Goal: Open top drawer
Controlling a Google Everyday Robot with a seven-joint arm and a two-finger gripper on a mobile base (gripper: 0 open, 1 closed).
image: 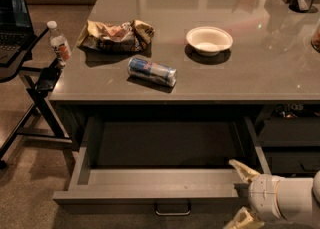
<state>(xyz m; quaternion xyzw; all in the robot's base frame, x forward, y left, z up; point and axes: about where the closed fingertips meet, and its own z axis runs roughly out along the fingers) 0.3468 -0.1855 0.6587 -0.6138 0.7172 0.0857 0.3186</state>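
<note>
Water bottle point(59, 43) on the side stand far left; chip bag point(117, 35), can point(152, 71) and bowl point(209, 40) ride the tabletop point(250, 78), untouched. Below them, the top drawer point(160, 177) hangs well out, handle point(172, 208) centred. Far right, the pincer point(240, 195) is spread wide, fingers point(242, 169) straddling the front panel's corner, letting go of the open drawer.

You can see the wide dark grey-brown top drawer point(150, 193) standing open under the grey table's point(265, 75) front edge. Your cream two-finger gripper point(241, 195) is at the drawer front's right end, one finger above its lip and one below. A blue-and-silver can point(152, 71) lies near the front edge.
</note>
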